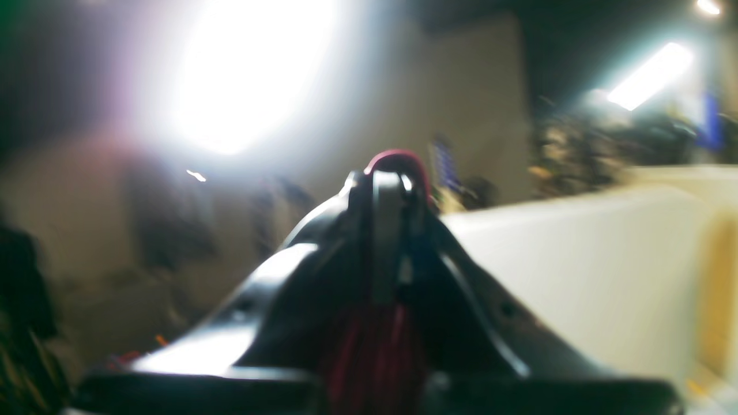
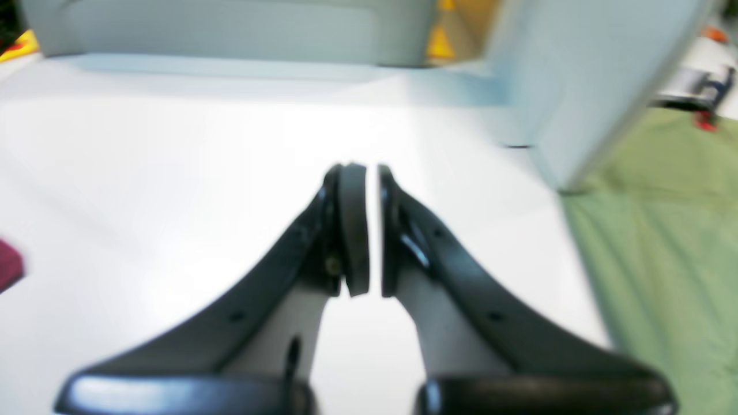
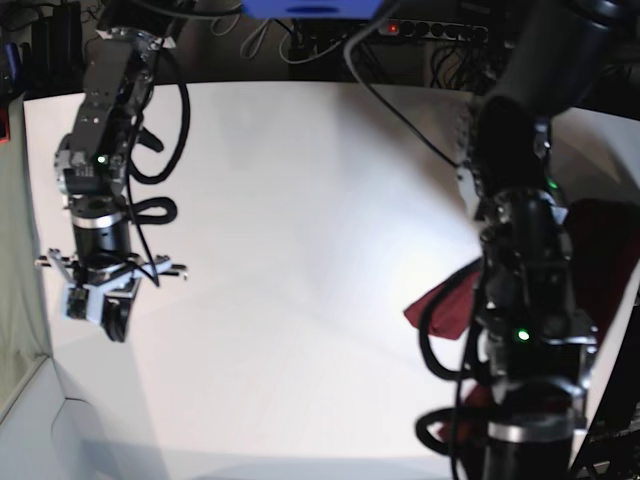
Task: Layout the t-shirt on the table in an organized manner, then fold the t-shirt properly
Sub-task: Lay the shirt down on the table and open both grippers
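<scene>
In the base view the white counter (image 3: 300,250) fills most of the frame. The maroon t-shirt (image 3: 445,300) hangs from the left end effector at the right edge of the frame, partly hidden behind the dark left arm.

In the left wrist view the left end effector (image 1: 387,190) is in the middle of the frame, its jaws closed on a fold of the t-shirt (image 1: 398,158) — a maroon loop sticks out above the tips, and more maroon cloth hangs between the jaws at the bottom of the frame. This view is blurred, and behind the end effector bright lights, a pale surface and dark clutter can be seen.

The right end effector (image 2: 372,230) is above the bare counter (image 2: 144,190) with its jaws almost together and nothing between them. A small corner of the t-shirt (image 2: 8,268) shows at the left edge of the right wrist view. In the base view this end effector (image 3: 105,305) hangs at the left side of the frame, well apart from the garment.
</scene>
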